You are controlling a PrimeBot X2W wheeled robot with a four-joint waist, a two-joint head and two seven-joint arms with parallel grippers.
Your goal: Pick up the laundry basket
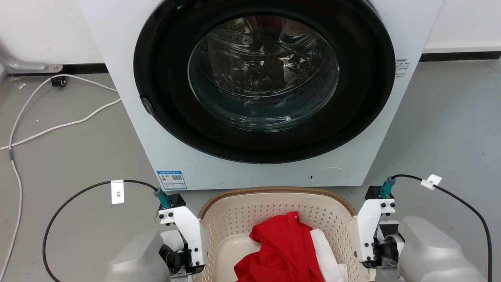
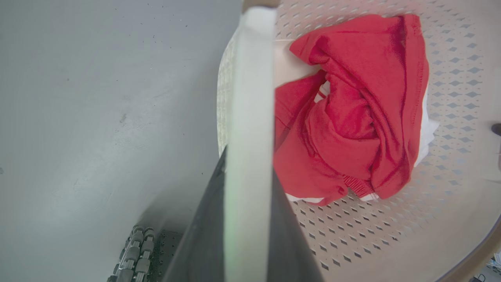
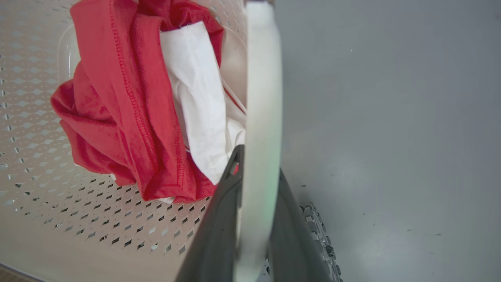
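Both wrists: white brackets [image 1: 184,231] with black screws [image 1: 382,204], a teal plug [image 1: 162,198] on top and a black cable [image 1: 78,196] looping off. Left tag [image 1: 117,191] white, printed "3米"; right tag [image 1: 430,181] white too. Forearms [image 1: 137,258] pale grey, smooth. Fingers [image 2: 203,235] dark grey, tapering.

One washer [image 1: 250,174] far, one basket [image 1: 242,219] near, holding two garments (red shirt [image 1: 282,246], white cloth [image 1: 327,254]). Two grippers: left gripper [image 2: 249,168], right gripper [image 3: 258,164]. Two black cables [image 1: 78,194].

a white front-loading washer [image 1: 250,94] stands on grey floor [image 1: 70,156] against a white wall [image 1: 43,31].
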